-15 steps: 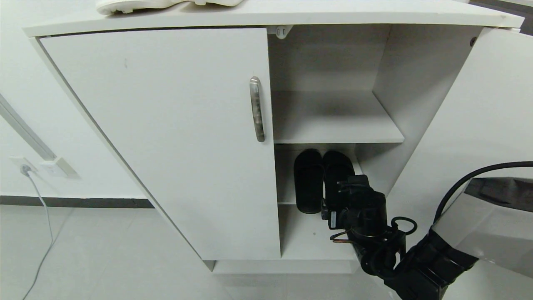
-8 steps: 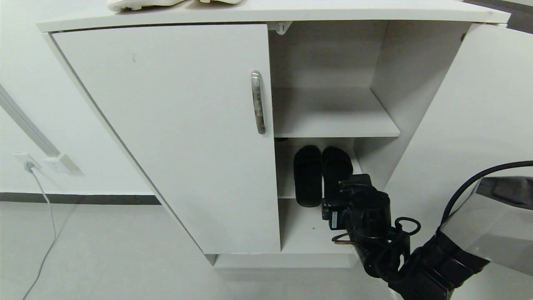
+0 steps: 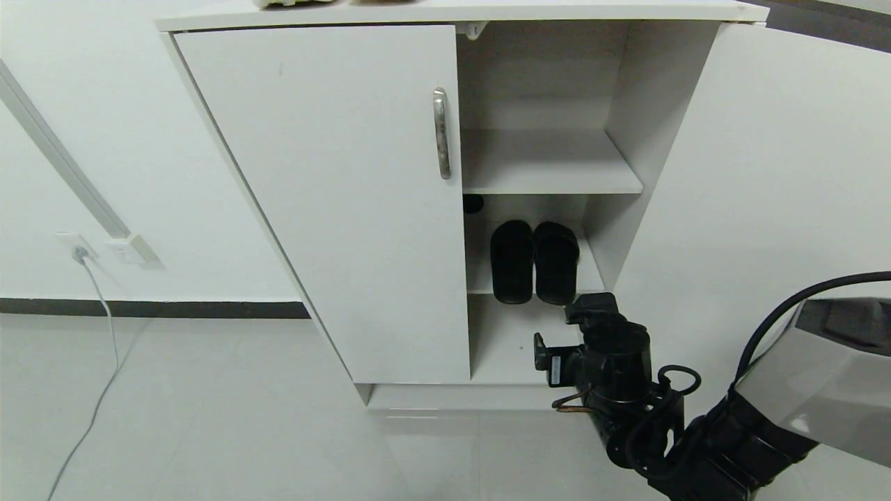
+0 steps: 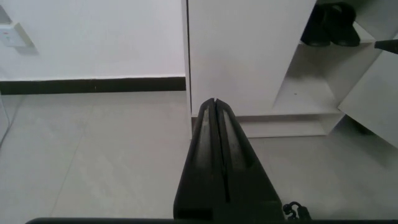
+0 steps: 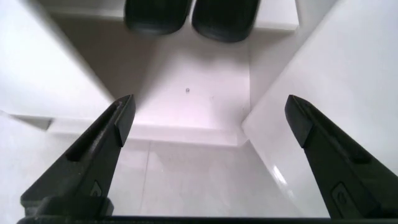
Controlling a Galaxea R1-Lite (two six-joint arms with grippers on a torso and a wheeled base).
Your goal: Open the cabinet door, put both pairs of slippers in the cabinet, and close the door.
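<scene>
The white cabinet (image 3: 445,12) has its left door (image 3: 334,195) closed and its right door (image 3: 766,167) swung wide. A pair of black slippers (image 3: 534,261) lies side by side on the middle shelf, toes inward, and shows as black slippers (image 5: 191,14) and black slippers (image 4: 331,25). A light pair of slippers (image 3: 285,2) rests on the cabinet top, mostly cut off. My right gripper (image 3: 588,307) hovers open and empty just outside the lower compartment, in front of and below the black pair; its fingers (image 5: 93,155) are wide apart. My left gripper (image 4: 214,104) is shut, low over the floor, in front of the cabinet's closed door.
A metal handle (image 3: 440,133) sits on the closed left door. The upper shelf (image 3: 550,163) and bottom shelf (image 3: 518,344) are bare. A wall socket (image 3: 76,247) with a hanging cable (image 3: 104,348) is at the left. Tiled floor lies in front.
The head camera has pulled back, so the cabinet looks smaller and higher. My right gripper has drawn back from the black slippers and out of the cabinet; the slippers stay on the shelf.
</scene>
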